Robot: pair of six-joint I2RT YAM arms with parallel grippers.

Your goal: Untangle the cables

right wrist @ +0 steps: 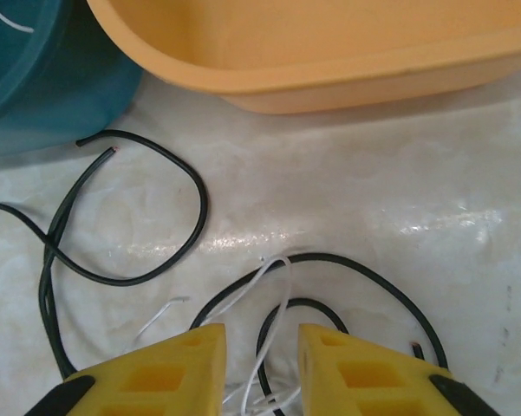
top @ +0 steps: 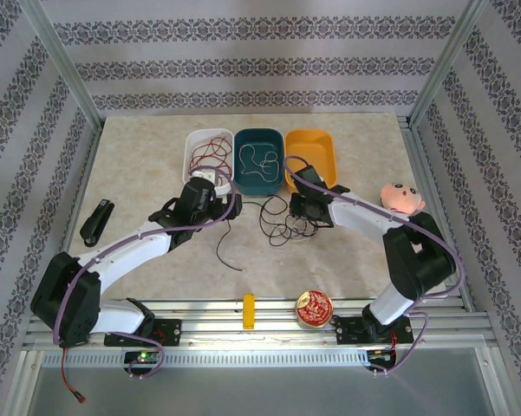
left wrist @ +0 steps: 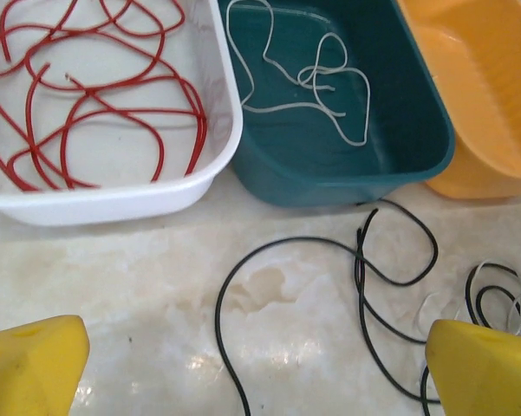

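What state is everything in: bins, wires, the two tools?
White bin: holds red cables.
Teal bin: holds a white cable.
Orange bin: empty.
Black cables: loose on table, tangled with a white wire.
Left tool: wide open, empty.
Right tool: narrowly open, white wire between fingers.

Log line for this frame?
left gripper: open, above black cable | right gripper: part-open, straddling white cable | red cables: in white bin

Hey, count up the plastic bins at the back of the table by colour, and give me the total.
White bin: 1
Teal bin: 1
Orange bin: 1
Total: 3
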